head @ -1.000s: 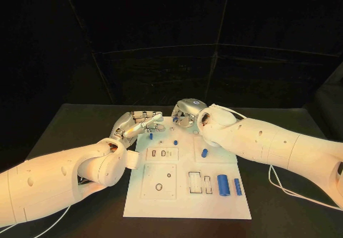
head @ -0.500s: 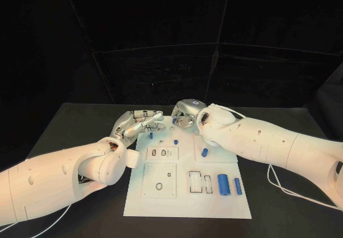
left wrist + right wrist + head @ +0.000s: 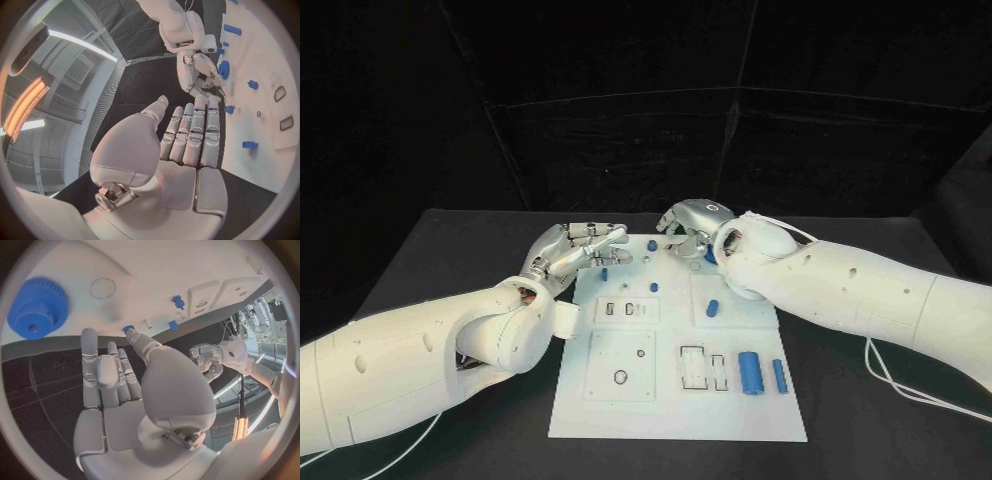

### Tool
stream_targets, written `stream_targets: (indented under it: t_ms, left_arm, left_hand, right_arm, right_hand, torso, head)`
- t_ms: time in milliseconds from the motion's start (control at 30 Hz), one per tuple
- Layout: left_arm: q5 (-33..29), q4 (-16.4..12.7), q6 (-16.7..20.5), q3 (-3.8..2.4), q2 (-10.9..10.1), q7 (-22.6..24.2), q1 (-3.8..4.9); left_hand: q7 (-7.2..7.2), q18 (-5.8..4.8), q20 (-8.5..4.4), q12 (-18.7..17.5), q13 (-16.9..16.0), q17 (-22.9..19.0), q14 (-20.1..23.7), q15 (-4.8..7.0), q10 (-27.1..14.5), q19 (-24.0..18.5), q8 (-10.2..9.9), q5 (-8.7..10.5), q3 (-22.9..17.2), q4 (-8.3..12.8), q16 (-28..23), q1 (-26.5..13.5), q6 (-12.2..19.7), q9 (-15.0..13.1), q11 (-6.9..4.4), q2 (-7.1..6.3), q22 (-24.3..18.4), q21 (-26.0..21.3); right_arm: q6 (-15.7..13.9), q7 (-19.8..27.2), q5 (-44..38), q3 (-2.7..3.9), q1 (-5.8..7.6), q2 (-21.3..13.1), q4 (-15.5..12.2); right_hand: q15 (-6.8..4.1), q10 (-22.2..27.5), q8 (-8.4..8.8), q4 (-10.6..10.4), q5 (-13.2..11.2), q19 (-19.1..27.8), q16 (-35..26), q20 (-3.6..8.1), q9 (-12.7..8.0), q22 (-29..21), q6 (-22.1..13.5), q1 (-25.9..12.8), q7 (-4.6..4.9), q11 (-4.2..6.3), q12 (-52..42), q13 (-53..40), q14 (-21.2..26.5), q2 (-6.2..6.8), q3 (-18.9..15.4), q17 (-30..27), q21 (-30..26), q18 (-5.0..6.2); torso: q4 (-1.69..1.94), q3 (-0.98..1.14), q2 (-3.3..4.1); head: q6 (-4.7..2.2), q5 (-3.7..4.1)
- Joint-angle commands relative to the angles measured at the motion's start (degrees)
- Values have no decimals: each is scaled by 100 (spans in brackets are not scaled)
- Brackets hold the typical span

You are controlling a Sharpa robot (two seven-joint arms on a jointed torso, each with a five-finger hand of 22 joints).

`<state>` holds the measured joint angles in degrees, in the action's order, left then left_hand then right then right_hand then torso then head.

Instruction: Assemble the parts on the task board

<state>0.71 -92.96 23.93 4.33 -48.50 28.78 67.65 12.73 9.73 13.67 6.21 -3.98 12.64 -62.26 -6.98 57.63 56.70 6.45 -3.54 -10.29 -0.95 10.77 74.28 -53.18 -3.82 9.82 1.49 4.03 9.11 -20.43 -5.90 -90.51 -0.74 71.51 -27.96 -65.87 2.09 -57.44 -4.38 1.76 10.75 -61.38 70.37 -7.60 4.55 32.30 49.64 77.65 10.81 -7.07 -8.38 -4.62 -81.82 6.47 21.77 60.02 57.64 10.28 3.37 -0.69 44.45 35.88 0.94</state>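
Right hand [image 3: 692, 228] shifted rightward, fingers apart, empty; left hand [image 3: 578, 250] likewise spread over task board [image 3: 678, 405].

Right hand [image 3: 128, 390] empty, fingers bent; blue gear [image 3: 36, 308] on task board [image 3: 156, 270].

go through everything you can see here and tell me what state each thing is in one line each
left hand: open, fingers extended, holding nothing, over the board's far left edge.
right hand: open, holding nothing, at the board's far edge.
blue gear: lying flat on the board by the right hand.
large blue cylinder: lying on its side.
small blue cylinder: lying beside it.
task board: flat on the table.
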Motion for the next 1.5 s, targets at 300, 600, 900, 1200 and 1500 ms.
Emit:
stream_targets:
  t_ms: [300, 600, 900, 1200, 1500]
  left_arm:
    - [13, 5, -116, -5, -33, -21, 14]
    - [13, 43, -146, -5, -15, -34, 15]
    - [13, 93, -158, -4, 13, -37, 14]
    - [12, 134, -171, -3, 32, -41, 14]
    - [12, 161, -185, -3, 43, -48, 13]
  left_hand:
    - [25, 78, -10, -33, 4, 13, 3, -26, 12, 44, -38, -3, -2, 6, -24, -30, -4, 3, 22, -19, -9, -36]
    - [24, 78, -10, -37, 3, 19, 2, -26, 13, 48, -41, -4, -7, 17, -26, -19, -4, 3, 22, -16, -9, -40]
    - [22, 78, -10, -39, 3, 23, 3, -26, 13, 50, -44, -5, -10, 23, -28, -13, -4, 3, 21, -14, -9, -43]
    - [21, 78, -10, -40, 3, 25, 3, -26, 14, 51, -44, -5, -11, 26, -29, -10, -4, 3, 21, -13, -10, -44]
    - [21, 78, -10, -40, 3, 25, 3, -26, 14, 51, -44, -5, -11, 26, -29, -10, -4, 3, 21, -13, -10, -44]
  right_arm:
    - [-205, -394, 1493, 5, 17, -1225, -1054]
    - [524, -609, 1798, 3, 27, -1470, -932]
    - [623, -774, 1409, 1, 26, -1321, -799]
    - [445, -905, 1256, 2, 26, -1245, -736]
    - [589, -953, 1205, 2, 26, -1204, -714]
  right_hand:
    - [-341, -1678, -102, -550, 366, -1175, 969, 279, 60, 1784, 361, -608, -263, 393, -2218, -1413, -527, 231, -628, 1307, 1185, -297]
    - [-172, -1620, -86, -1149, 366, -1623, 1758, 167, 37, 2912, -83, -424, -98, 230, -6304, -5898, -734, 100, -1840, 2589, 1886, -478]
    - [-126, -1930, -85, -1227, 346, -1955, 1941, 94, -29, 3685, -314, -63, -38, 170, -6876, -6650, -808, -61, -2007, 2951, 2316, -621]
    - [-110, -2073, -140, -1198, 373, -2101, 1963, 76, -32, 4014, -298, 43, -23, 156, -7049, -6891, -818, -163, -1998, 2998, 2485, -681]
    - [-109, -2187, -215, -1130, 382, -2124, 1963, 70, -25, 4082, -226, 135, -33, 161, -7176, -7077, -818, -244, -1983, 2998, 2529, -691]
  torso:
    - [-113, 22, -36]
    - [-117, 34, -27]
    - [-90, 21, -26]
    - [-100, 26, -24]
    - [-103, 18, -25]
  head:
    - [-46, 27]
    - [-47, 44]
    - [-36, 92]
    - [-18, 73]
    - [-4, 94]
